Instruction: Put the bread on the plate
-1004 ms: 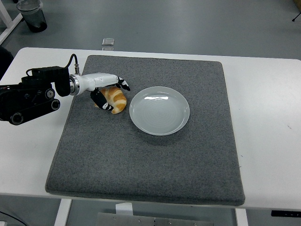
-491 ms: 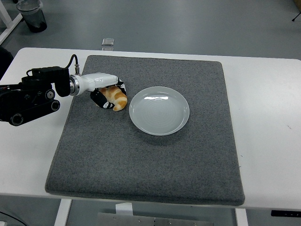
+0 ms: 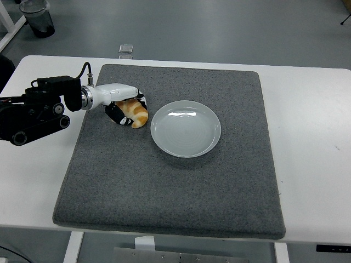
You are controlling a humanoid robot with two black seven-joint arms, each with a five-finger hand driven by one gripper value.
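1. The white tabletop [image 3: 312, 181] runs along the bottom of the head view, its near edge closest to the camera.
2. A grey mat [image 3: 170, 181] covers most of the tabletop's middle; its near half is bare.
3. Further in, a pale round plate [image 3: 186, 129] sits on the mat, slightly right of the mat's centre line, with nothing on it.
4. Just left of the plate lies the bread [image 3: 136, 113], a golden-brown croissant-like piece, close to the plate's rim but not on it.
5. The left robot hand [image 3: 124, 108] is closed around the bread, white palm shell above it and dark fingers [image 3: 117, 115] curled under and over its left side. Whether the bread is touching the mat cannot be told.
6. The black left arm [image 3: 35, 109] reaches in from the left edge over the tabletop's bare white strip.
7. Beyond the far edge of the tabletop, a small clear object [image 3: 126, 49] lies on the grey floor [image 3: 219, 27], and a dark bin [image 3: 37, 17] stands at the top left corner.
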